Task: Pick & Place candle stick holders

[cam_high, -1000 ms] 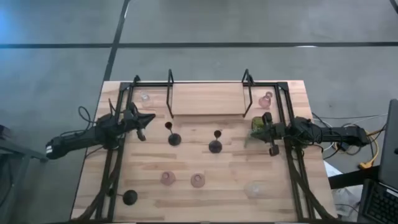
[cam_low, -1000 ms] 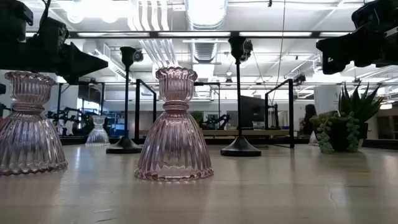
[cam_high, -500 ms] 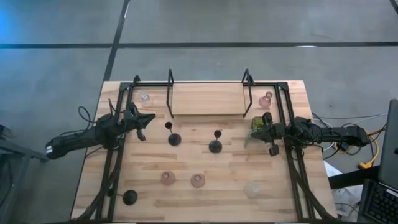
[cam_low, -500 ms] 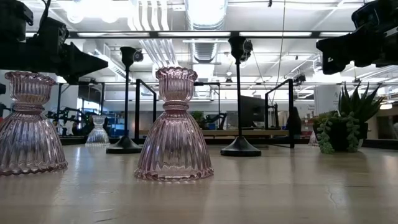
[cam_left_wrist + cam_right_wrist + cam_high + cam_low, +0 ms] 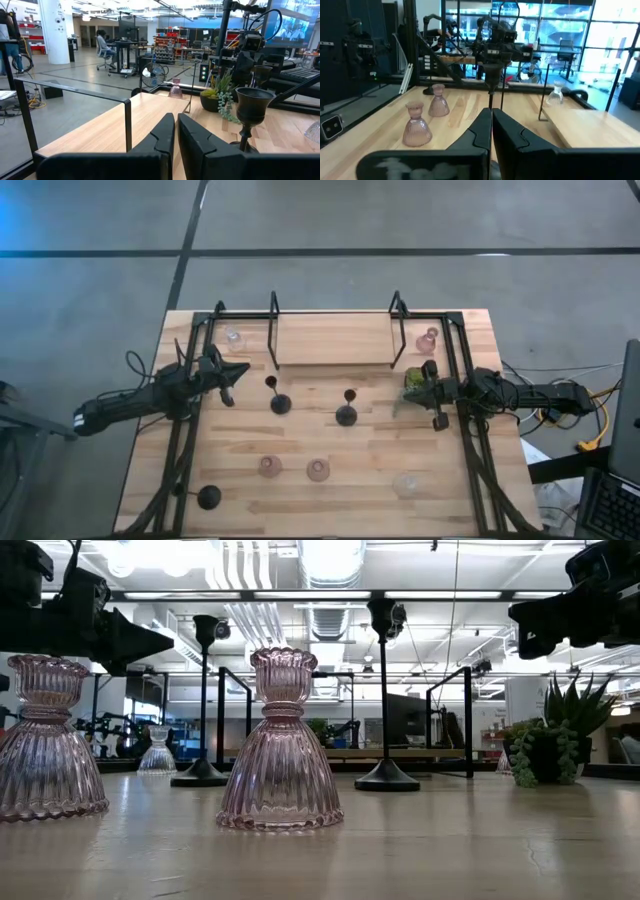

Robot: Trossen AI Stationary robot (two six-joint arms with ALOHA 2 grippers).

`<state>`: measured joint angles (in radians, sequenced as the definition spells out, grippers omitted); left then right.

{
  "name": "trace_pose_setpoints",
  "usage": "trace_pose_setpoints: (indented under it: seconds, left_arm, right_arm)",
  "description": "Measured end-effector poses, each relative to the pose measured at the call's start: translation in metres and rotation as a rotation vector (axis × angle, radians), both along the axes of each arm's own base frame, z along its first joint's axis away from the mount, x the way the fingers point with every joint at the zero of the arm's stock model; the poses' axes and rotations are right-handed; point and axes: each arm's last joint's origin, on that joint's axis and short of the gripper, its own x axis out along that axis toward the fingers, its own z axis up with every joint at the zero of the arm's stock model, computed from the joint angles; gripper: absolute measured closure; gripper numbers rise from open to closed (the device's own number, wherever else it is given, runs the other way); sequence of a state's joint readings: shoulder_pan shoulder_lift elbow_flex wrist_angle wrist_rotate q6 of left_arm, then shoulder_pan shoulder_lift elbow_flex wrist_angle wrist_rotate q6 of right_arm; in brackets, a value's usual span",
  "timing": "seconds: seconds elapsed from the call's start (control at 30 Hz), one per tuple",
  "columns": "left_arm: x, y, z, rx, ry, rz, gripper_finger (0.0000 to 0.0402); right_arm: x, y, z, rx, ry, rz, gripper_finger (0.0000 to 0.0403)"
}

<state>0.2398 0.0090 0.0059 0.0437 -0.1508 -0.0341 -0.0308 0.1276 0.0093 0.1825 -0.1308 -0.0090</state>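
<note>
Three black holders with a round base and thin stem stand on their bases on the wooden table: one left of centre (image 5: pixel 279 402), one at centre (image 5: pixel 346 415), one at the near left (image 5: pixel 208 498). Two pink glass holders (image 5: pixel 270 467) (image 5: pixel 318 470) stand near the front, and they also show in the low view (image 5: pixel 281 745) (image 5: pixel 47 740). Another pink holder (image 5: pixel 428 340) stands at the far right. Clear holders stand at the far left (image 5: pixel 233 336) and near right (image 5: pixel 406 483). My left gripper (image 5: pixel 244 369) is shut and empty, above the table's left side. My right gripper (image 5: pixel 402 396) is shut and empty, beside the plant.
A small green plant in a dark pot (image 5: pixel 413 380) stands right by my right gripper. A raised wooden platform (image 5: pixel 332 340) with black metal rails (image 5: pixel 273 330) lies at the far middle. Black frame bars run along the table's left and right sides.
</note>
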Motion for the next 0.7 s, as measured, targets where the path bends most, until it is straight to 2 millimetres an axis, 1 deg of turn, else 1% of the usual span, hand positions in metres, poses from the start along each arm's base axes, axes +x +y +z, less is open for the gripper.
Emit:
trace_pose_setpoints:
  seconds: [0.1,0.2,0.27,0.37,0.47,0.53,0.6,0.7]
  left_arm:
    - [0.000,0.000,0.000,0.000,0.000,0.000,0.0376]
    - [0.000,0.000,0.000,0.000,0.000,0.000,0.0376]
    - [0.000,0.000,0.000,0.000,0.000,0.000,0.0376]
    - [0.000,0.000,0.000,0.000,0.000,0.000,0.0376]
    - [0.000,0.000,0.000,0.000,0.000,0.000,0.0376]
    - [0.000,0.000,0.000,0.000,0.000,0.000,0.0376]
    - [0.000,0.000,0.000,0.000,0.000,0.000,0.0376]
    - [0.000,0.000,0.000,0.000,0.000,0.000,0.0376]
  right_arm:
    - [-0.001,0.000,0.011,-0.011,-0.116,-0.004,0.0394]
    - [-0.008,0.000,0.032,0.066,-0.338,0.015,0.0394]
    - [-0.015,0.000,0.047,0.087,-0.504,0.016,0.0394]
    - [-0.030,-0.002,0.064,0.113,-0.742,-0.031,0.0394]
    - [-0.042,-0.005,0.075,0.235,-0.906,-0.096,0.0394]
    - [-0.045,-0.007,0.082,0.336,-0.929,-0.132,0.0394]
    - [-0.042,-0.008,0.089,0.395,-0.886,-0.155,0.0394]
    - [-0.036,-0.009,0.102,0.392,-0.782,-0.181,0.0394]
